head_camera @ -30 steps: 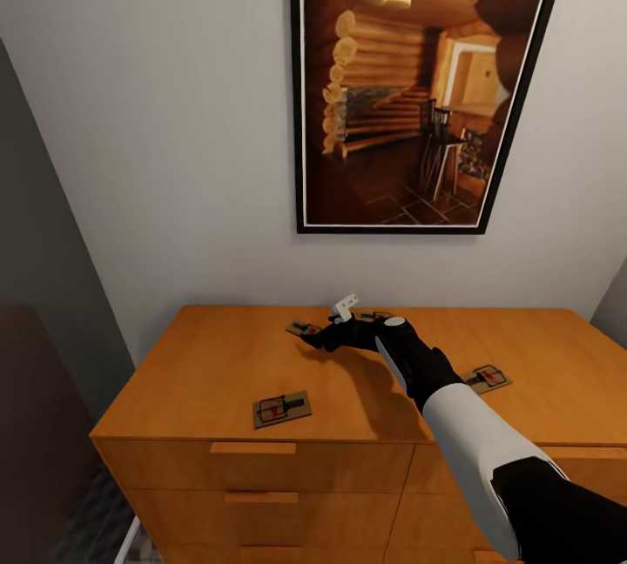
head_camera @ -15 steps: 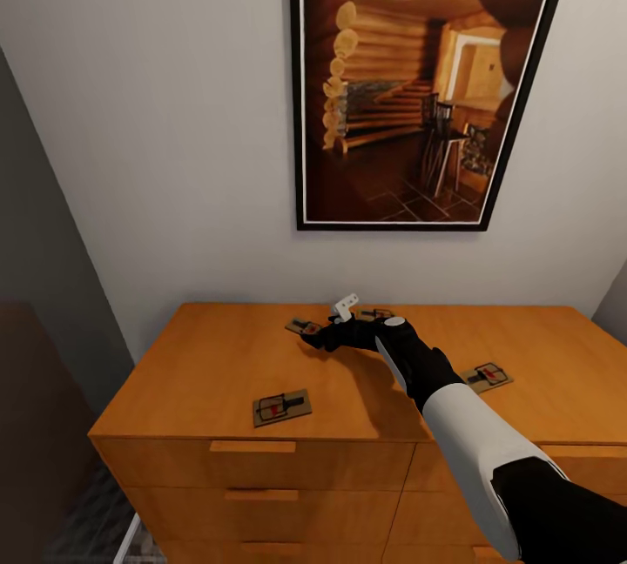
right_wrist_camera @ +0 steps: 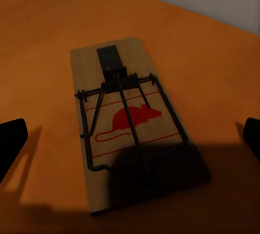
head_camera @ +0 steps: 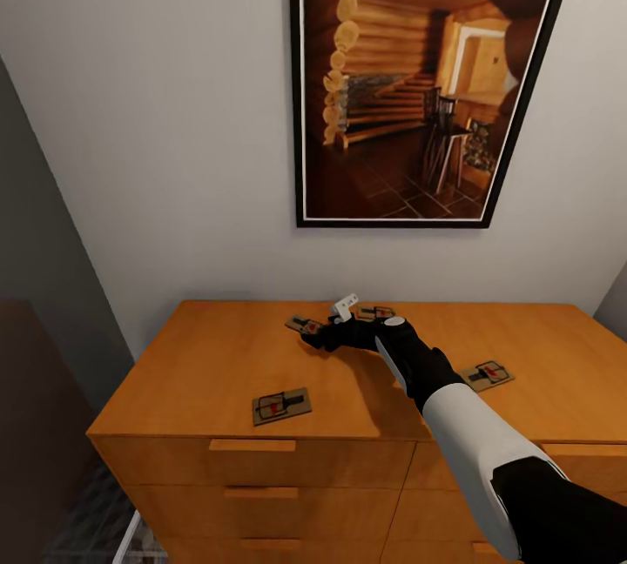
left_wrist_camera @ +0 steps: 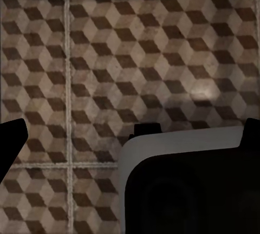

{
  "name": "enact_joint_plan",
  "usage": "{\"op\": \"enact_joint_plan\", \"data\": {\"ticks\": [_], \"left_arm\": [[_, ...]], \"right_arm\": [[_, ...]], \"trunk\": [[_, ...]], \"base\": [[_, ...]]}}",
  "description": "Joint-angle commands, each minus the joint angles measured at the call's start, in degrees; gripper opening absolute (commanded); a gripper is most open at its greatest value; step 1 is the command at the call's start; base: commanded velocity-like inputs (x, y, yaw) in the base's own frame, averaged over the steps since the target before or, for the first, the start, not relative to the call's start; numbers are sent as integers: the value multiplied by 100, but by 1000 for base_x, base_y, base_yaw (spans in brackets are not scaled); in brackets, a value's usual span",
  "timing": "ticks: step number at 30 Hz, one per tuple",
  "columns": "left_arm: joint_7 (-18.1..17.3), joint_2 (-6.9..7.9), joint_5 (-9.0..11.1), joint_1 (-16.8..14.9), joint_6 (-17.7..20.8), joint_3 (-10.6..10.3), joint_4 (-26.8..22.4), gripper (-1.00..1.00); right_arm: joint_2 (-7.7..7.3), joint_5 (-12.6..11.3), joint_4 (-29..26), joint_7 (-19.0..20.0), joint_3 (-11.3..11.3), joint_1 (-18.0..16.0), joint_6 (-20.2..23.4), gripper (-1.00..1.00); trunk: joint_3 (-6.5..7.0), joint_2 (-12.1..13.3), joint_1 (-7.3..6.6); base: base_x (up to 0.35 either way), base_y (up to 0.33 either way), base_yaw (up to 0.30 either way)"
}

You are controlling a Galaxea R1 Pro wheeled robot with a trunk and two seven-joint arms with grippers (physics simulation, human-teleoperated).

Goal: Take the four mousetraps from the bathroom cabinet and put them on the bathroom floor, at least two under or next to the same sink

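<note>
Reaching over the cabinet [head_camera: 218, 372], the right gripper [head_camera: 320, 336] is poised with jaws spread wide and empty around a mousetrap [right_wrist_camera: 132, 120] at 12 o'clock. Three further traps lie at 1, 3 and 8 o'clock. A shallow descent could skid the flat board across the smooth wood. The bathroom floor [left_wrist_camera: 135, 55] is cube-patterned tile; a framed picture [head_camera: 418, 77] hangs above.

We count four mousetraps on one cabinet [head_camera: 218, 355] — at the front left [head_camera: 281, 406], far right [head_camera: 487, 373], back middle [head_camera: 375, 313], and by the gripper [head_camera: 305, 325] — plus one framed picture [head_camera: 418, 81].
</note>
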Motion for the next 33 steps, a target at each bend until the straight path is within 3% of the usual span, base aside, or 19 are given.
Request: {"op": "enact_joint_plan", "data": {"ticks": [1, 33], "left_arm": [[18, 0, -3, -9, -37, -28, 22, 100], [18, 0, -3, -9, -37, -28, 22, 100]], "right_arm": [[2, 59, -9, 29, -11, -4, 17, 100], [5, 59, -9, 22, -12, -3, 12, 100]], "trunk": [[-11, -3, 0], [-83, -3, 0]], "base": [[0, 0, 0], [0, 0, 0]]}}
